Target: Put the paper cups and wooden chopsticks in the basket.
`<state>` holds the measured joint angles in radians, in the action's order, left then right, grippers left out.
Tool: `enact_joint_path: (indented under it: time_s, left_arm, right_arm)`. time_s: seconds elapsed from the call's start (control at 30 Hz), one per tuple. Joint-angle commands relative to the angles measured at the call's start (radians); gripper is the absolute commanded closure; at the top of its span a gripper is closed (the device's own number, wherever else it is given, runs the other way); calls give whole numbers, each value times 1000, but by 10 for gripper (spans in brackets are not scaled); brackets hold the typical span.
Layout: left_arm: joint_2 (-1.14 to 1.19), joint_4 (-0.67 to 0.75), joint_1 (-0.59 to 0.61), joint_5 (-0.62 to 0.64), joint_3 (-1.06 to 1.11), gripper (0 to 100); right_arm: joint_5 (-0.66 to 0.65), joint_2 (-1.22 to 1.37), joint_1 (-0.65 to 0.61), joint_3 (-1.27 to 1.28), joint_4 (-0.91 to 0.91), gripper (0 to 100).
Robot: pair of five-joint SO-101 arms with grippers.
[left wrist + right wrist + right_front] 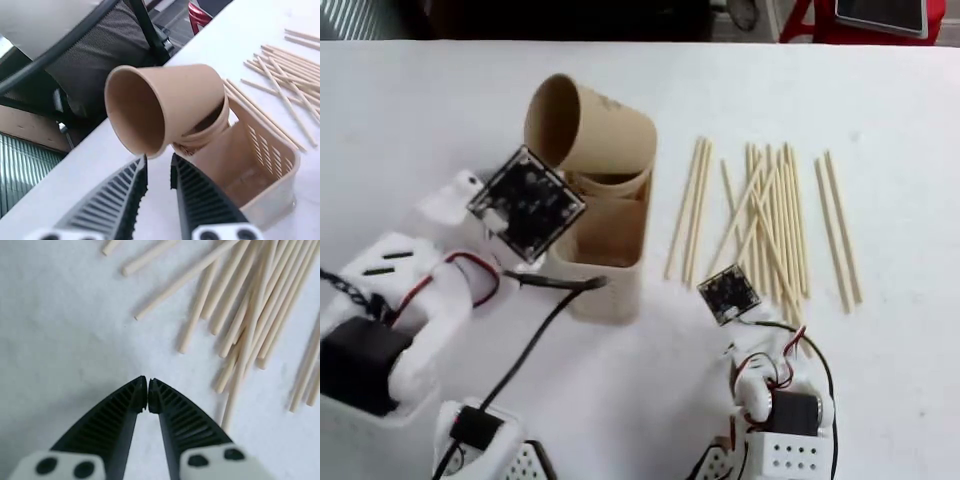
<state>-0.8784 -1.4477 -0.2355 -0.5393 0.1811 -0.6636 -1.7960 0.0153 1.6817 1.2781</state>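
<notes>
A brown paper cup [590, 125] [165, 105] lies tilted, mouth towards my left arm, on top of other cups [610, 185] [210, 132] nested in the beige basket [605, 290] [270, 185]. My left gripper [158, 162] is just below the tilted cup's rim, fingers slightly open with bare table showing between them. Several wooden chopsticks [770, 220] [285, 75] [250, 305] lie scattered on the white table to the right of the basket. My right gripper [148, 387] hovers over the table beside the chopsticks' near ends, shut on nothing.
The left arm's camera board [525, 205] hangs beside the basket, and a black cable [535, 330] trails from it. The right arm's board [730, 295] sits at the chopsticks' near ends. A black chair [100, 60] stands beyond the table's far edge.
</notes>
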Motion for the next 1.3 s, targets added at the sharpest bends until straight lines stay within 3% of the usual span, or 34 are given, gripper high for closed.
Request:
enact_joint_path:
  time_s: [0.0,0.23,0.6,1.27]
  left_arm:
    - [-18,25,-7,-8,117,902]
    - [-19,187,31,-8,330,902]
    - [-18,423,68,-8,376,902]
    - [-18,468,61,-6,244,902]
  right_arm:
    - [-8,-5,-2,8,8,981]
    - [-8,-5,-2,8,8,981]
    - [-8,-5,-4,8,8,981]
    - [-8,-5,-5,8,8,981]
